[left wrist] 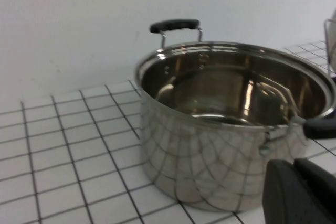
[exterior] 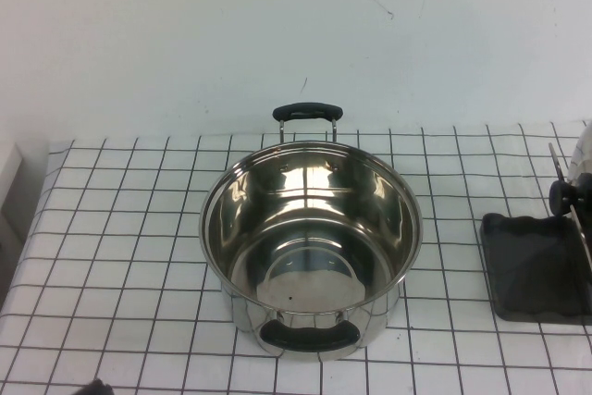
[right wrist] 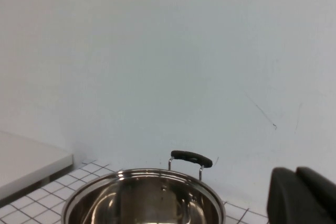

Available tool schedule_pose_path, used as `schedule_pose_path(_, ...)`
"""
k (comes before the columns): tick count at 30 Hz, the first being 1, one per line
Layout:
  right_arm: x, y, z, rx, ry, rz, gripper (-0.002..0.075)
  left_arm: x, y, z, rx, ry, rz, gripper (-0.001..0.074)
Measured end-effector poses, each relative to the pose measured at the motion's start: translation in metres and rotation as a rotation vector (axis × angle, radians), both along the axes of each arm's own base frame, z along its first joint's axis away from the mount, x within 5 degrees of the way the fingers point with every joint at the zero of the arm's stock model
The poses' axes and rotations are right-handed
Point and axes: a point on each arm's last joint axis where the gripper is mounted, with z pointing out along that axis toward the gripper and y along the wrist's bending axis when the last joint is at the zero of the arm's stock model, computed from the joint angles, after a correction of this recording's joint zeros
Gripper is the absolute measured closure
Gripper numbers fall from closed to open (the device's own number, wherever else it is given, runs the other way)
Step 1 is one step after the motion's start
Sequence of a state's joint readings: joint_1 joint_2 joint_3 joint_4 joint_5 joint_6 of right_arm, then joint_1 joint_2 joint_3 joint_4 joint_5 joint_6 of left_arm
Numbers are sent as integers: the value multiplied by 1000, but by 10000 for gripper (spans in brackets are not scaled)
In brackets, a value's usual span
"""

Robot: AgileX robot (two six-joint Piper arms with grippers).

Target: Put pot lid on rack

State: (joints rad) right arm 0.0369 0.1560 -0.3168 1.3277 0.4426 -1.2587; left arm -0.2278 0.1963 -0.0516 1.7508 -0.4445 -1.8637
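The pot lid (exterior: 582, 162) stands on edge at the far right, its black knob (exterior: 563, 196) facing the pot. It leans among the thin wire rods of the rack, over the rack's dark grey tray (exterior: 529, 270). The open steel pot (exterior: 311, 245) sits mid-table without a lid. My left gripper (left wrist: 294, 165) is shut and empty, held above the table, in front and to the left of the pot; only a dark tip of it shows at the bottom left of the high view (exterior: 93, 388). My right gripper (right wrist: 295, 172) is shut and empty, raised, facing the wall above the pot (right wrist: 144, 198); it is outside the high view.
The table has a white cloth with a black grid (exterior: 111, 256). A white wall stands behind the table. A pale ledge (exterior: 7, 173) lies at the far left. The pot's black loop handles sit at its far side (exterior: 307, 111) and near side (exterior: 309, 334).
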Motion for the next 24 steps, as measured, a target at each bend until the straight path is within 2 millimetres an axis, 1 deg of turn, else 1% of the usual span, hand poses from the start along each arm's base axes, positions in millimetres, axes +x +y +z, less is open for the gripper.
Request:
schedule_pose_path(7,1,1,-5,-11,13,12,727,-12,-11,-17,17,74,-174,736)
schedule_pose_path(11,0,2,-5,-15,14,21,727,-16,-15,-19,17,91,-236,736)
schedule_pose_path(13,3,-2,-7,-7,13,-28,727,-17,-16,-19,15,96,-250,736)
schedule_pose_path(18,16,-25,-17,-38,-31,-302,727,-18,-16,-20,13,101,-258,736)
schedule_pose_path(20,17,-32,-18,-93,-63,-395,727,-18,-16,-20,13,101,-258,736)
schedule_pose_path(22,18,-36,-17,-165,-95,-444,727,-18,-17,-20,11,104,-262,736)
schedule_pose_path(24,18,-37,-18,-184,-100,-456,727,-18,-17,-20,11,104,-261,736)
